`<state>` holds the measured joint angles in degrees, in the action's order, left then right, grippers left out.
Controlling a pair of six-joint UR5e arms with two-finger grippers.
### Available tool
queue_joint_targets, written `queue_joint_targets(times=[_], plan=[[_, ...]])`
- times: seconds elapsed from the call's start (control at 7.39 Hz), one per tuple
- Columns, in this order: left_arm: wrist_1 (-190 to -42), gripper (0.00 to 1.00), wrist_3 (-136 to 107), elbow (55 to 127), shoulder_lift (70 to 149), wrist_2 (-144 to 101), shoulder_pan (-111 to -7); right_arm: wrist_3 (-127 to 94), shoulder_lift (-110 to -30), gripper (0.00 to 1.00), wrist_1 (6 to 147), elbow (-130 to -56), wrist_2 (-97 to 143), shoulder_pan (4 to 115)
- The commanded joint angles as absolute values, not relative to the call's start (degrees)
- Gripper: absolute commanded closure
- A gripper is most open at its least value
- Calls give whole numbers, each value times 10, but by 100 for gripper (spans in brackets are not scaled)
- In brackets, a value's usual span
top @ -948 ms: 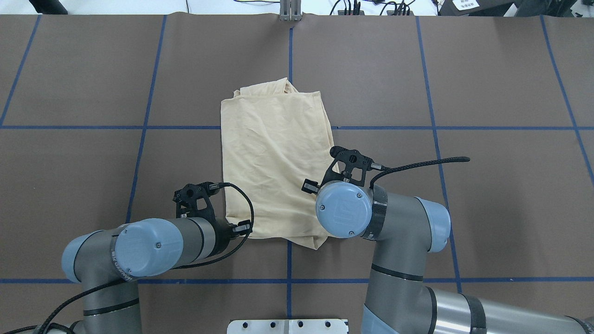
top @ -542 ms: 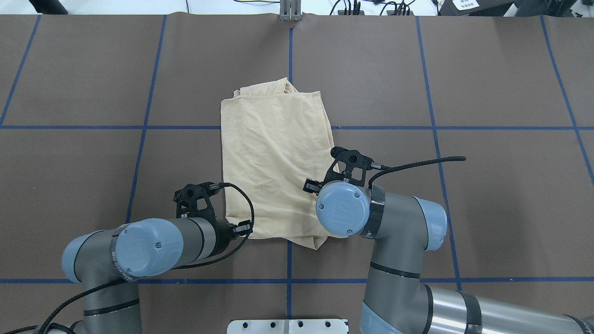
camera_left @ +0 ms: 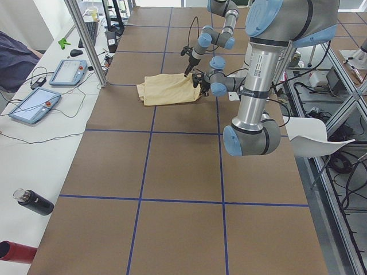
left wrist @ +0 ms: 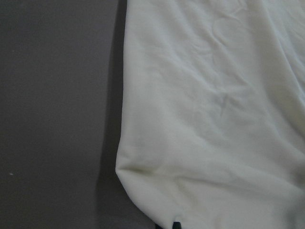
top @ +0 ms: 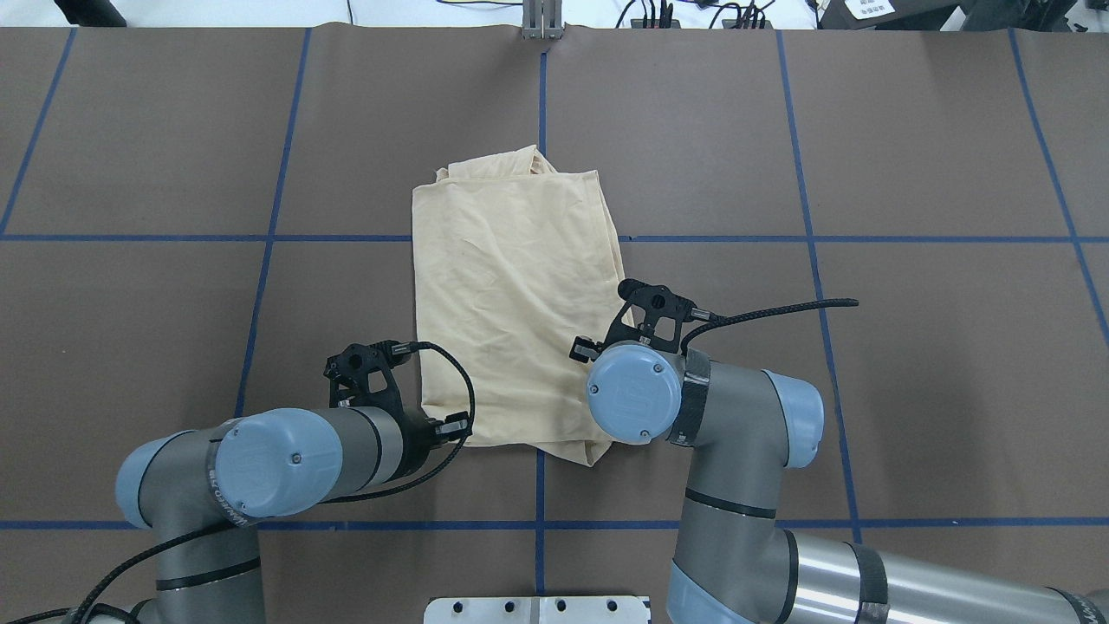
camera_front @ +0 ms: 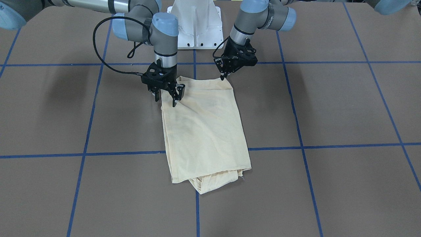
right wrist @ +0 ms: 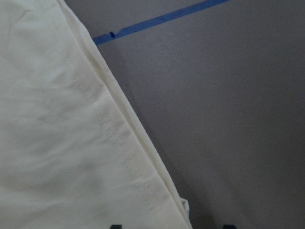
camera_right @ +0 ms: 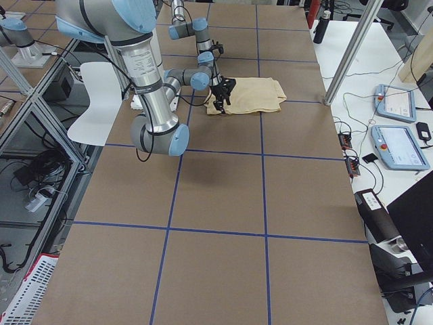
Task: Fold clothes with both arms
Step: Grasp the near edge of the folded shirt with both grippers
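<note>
Folded shirt on the worktop, both arms at its near end.
The brown, blue-lined worktop (top: 866, 130) carries the cream shirt (top: 511, 303), folded into a long rectangle near the middle. The right pincer (camera_front: 165, 99) hangs spread just above the near right corner. The left pincer (camera_front: 224, 76) is pressed together on the near left corner's edge.

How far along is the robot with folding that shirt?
Done: the shirt lies folded into a narrow rectangle, with no sleeve spread out. In hand: the right gripper, open, and the left gripper are at its robot-side end, one on each side. Left: probably gripping there and folding that end over.
</note>
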<state>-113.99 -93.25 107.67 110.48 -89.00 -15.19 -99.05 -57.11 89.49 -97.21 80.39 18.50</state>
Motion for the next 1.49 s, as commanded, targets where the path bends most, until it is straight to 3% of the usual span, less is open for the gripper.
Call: queue_joint_targets(times=[0.0, 0.27, 0.41, 0.81, 1.08, 1.35], plan=[[-1140, 100, -933, 1078, 1105, -889, -152, -991, -568, 38, 896, -966, 801, 183], [-1140, 100, -933, 1080, 1105, -890, -152, -991, -568, 40, 896, -964, 796, 181], [-1140, 100, -933, 1081, 1105, -890, -152, -992, -566, 49, 895, -962, 795, 181], [-1140, 100, -933, 1084, 1105, -890, -153, -1017, -564, 100, 895, -959, 792, 181], [-1139, 100, -933, 1092, 1105, -890, -153, -1012, -564, 100, 895, -974, 793, 182], [-1123, 100, -918, 1130, 1098, -892, -156, -1010, -586, 100, 901, -1048, 798, 184]])
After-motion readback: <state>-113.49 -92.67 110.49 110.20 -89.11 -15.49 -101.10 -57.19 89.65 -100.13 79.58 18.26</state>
